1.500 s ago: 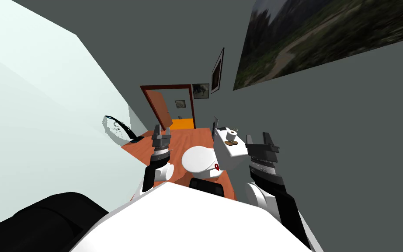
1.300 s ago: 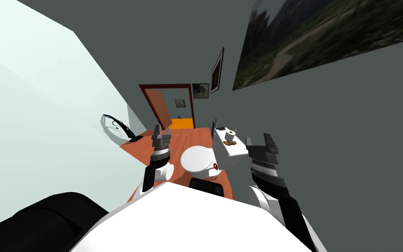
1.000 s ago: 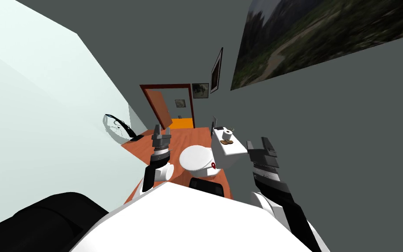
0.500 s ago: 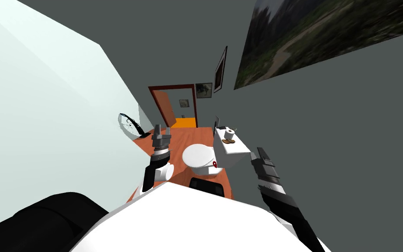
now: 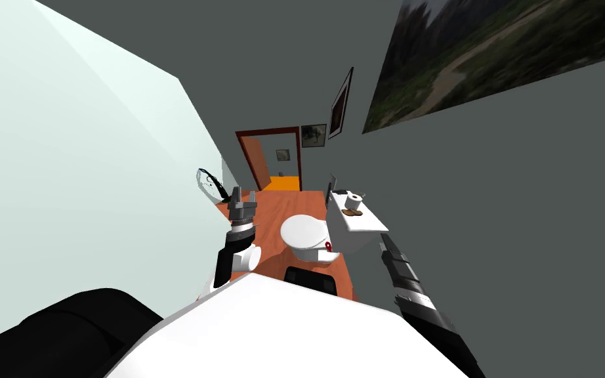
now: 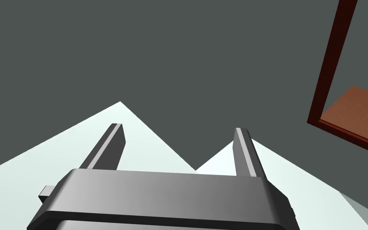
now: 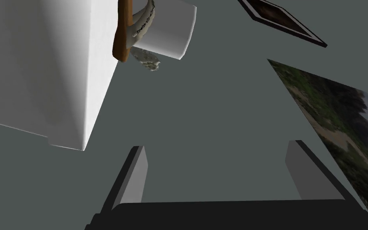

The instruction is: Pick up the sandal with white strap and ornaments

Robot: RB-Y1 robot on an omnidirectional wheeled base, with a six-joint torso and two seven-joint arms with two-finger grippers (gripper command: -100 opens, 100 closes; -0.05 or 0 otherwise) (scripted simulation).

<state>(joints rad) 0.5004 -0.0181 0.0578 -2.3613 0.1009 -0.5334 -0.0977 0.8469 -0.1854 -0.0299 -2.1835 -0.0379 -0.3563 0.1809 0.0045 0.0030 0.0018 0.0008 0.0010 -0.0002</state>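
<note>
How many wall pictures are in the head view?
4. A large landscape picture on the grey wall to my right; a dark-framed picture farther along it; a small framed picture beside the red-brown door frame; another small picture beyond the doorway. Others may be hidden.

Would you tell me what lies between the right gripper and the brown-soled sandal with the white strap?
Nothing: in the right wrist view, bare space, grey wall behind, separates the open right gripper from the sandal atop the white toilet tank.

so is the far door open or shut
Open: the door leaf is swung aside in its frame, orange floor showing through.
</note>
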